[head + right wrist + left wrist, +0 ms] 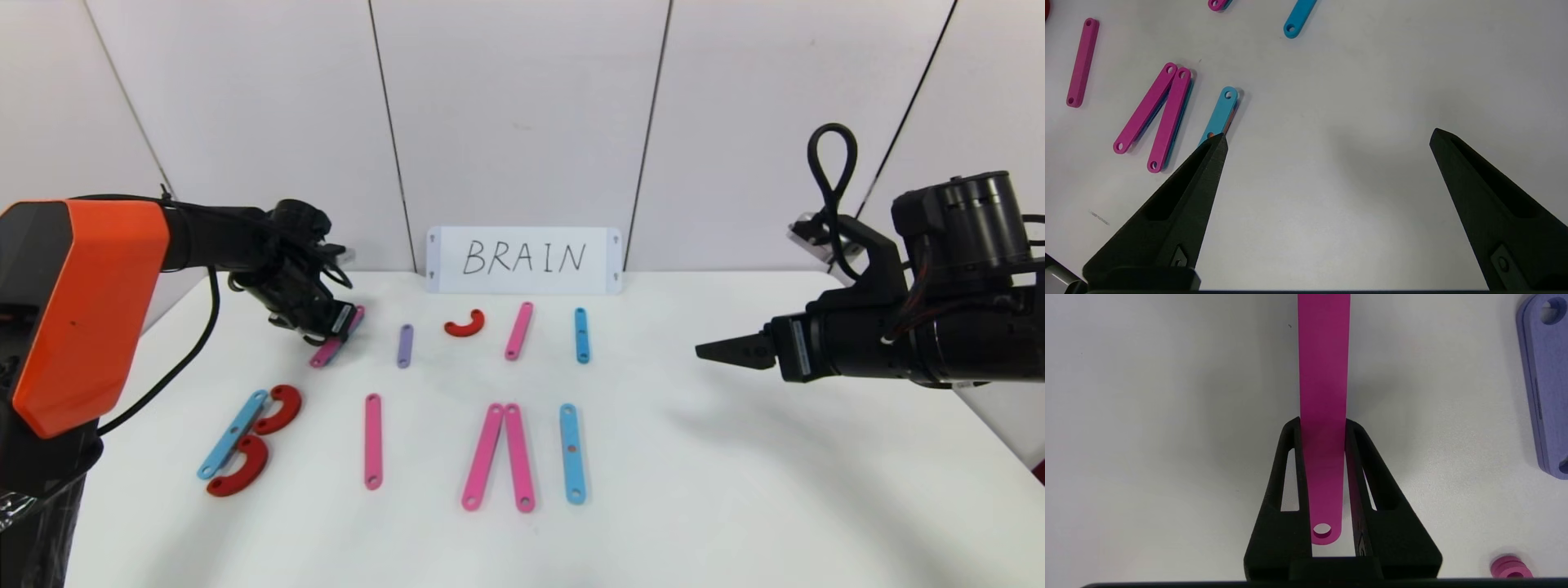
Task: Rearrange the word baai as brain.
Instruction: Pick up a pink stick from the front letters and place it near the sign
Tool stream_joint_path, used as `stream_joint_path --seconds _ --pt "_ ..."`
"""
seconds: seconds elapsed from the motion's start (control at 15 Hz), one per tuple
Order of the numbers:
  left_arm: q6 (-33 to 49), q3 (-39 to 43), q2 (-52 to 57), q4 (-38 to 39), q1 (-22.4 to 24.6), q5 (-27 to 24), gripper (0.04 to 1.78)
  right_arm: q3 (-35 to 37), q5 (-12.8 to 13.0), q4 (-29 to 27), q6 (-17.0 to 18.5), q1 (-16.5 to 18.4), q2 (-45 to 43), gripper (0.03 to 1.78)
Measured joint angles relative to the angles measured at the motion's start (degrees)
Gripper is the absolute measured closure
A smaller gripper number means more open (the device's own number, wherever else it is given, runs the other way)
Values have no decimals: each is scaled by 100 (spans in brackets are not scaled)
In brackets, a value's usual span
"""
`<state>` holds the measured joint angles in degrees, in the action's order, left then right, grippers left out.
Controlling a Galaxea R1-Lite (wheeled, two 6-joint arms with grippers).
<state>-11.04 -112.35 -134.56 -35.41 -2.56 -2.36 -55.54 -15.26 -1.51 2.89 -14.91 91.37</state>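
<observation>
The letters are flat strips and curves on the white table (735, 457). Front row: a B made of a blue strip (233, 433) and two red curves (280, 408) (239, 467), a single pink strip (373, 441), two pink strips (483, 456) (519, 457) meeting at the top, and a blue strip (572, 453). My left gripper (339, 322) is at the back left, shut on a short pink strip (326, 351). The strip runs out between the fingers in the left wrist view (1323, 375). My right gripper (727, 351) hovers open and empty at the right.
In the back row lie a purple strip (404, 345), a red curve (465, 324), a pink strip (518, 330) and a blue strip (581, 335). A white card (524, 259) handwritten BRAIN stands against the back wall. The purple strip (1545, 384) lies beside the left gripper.
</observation>
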Motion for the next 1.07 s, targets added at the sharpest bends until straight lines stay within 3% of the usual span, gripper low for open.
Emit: stream_joint_path --seconds 1.07 --pt "74 -90 -146 91 0 0 149 34 0 2 -5 -9 13 8"
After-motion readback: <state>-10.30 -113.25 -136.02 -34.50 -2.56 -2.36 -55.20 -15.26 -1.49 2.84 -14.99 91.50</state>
